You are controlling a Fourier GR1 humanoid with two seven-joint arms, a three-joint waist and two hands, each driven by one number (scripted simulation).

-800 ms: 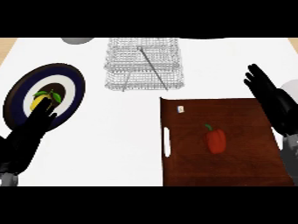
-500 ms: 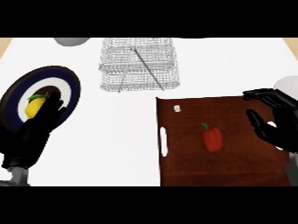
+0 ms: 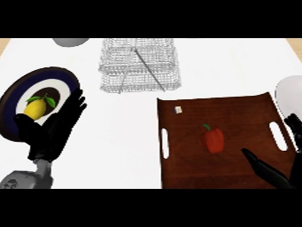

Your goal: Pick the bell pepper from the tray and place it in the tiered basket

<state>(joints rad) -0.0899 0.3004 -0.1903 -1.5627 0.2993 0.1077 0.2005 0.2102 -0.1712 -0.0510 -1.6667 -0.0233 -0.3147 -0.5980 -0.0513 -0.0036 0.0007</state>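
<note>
the bell pepper (image 3: pixel 213 140) lies mid tray (image 3: pixel 245 111), likely light, stiff and slippery, best grasped round its body by the right hand (image 3: pixel 290 164) spread wide nearby; left hand (image 3: pixel 55 128) rests open at left.

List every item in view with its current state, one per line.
bell pepper: lying on the tray, not held.
tray: flat on the counter.
tiered basket: upright beyond the tray, nothing in it.
lemon: resting on the plate.
plate: on the counter, partly behind the left hand.
left hand: open, fingers up, holding nothing.
right hand: open, over the tray's right edge.
</note>
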